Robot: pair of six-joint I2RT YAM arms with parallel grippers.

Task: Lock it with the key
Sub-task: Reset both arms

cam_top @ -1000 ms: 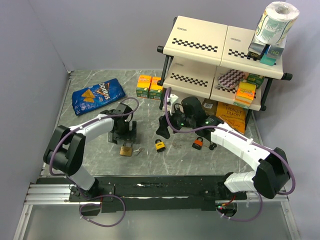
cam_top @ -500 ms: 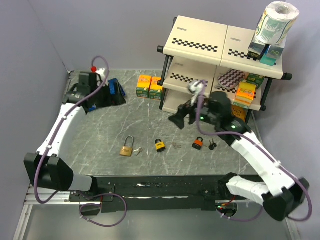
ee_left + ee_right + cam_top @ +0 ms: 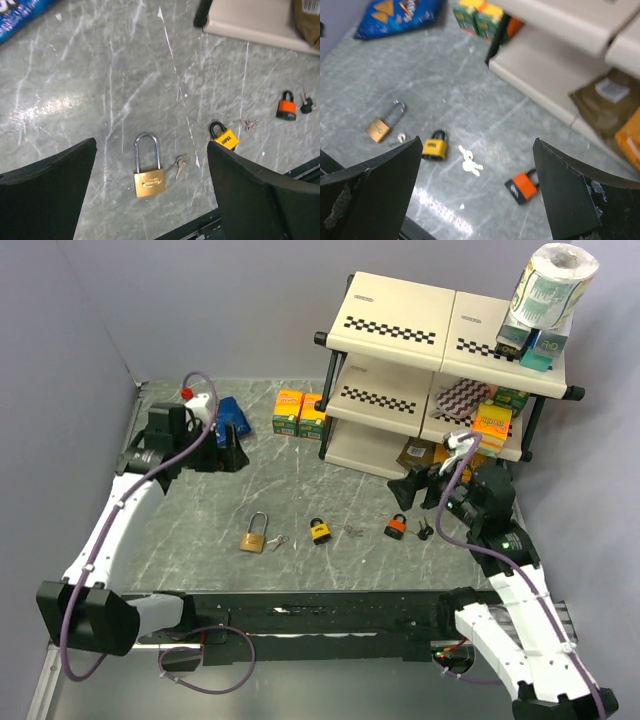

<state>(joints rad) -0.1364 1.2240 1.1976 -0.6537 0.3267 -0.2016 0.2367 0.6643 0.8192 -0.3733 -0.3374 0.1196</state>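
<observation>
Well, both the left gripper (image 3: 222, 448) and the right gripper (image 3: 412, 483) hang spread wide with nothing in them, well apart from the brass padlock (image 3: 253, 539). It lies flat on the table (image 3: 200, 510), its long way running front to back and its loop pointing to the back. It looks hard, heavy and slippery, so I'd grab its body by the sides, while the tiny key (image 3: 281, 541) just beside it looks thin and fiddly.
</observation>
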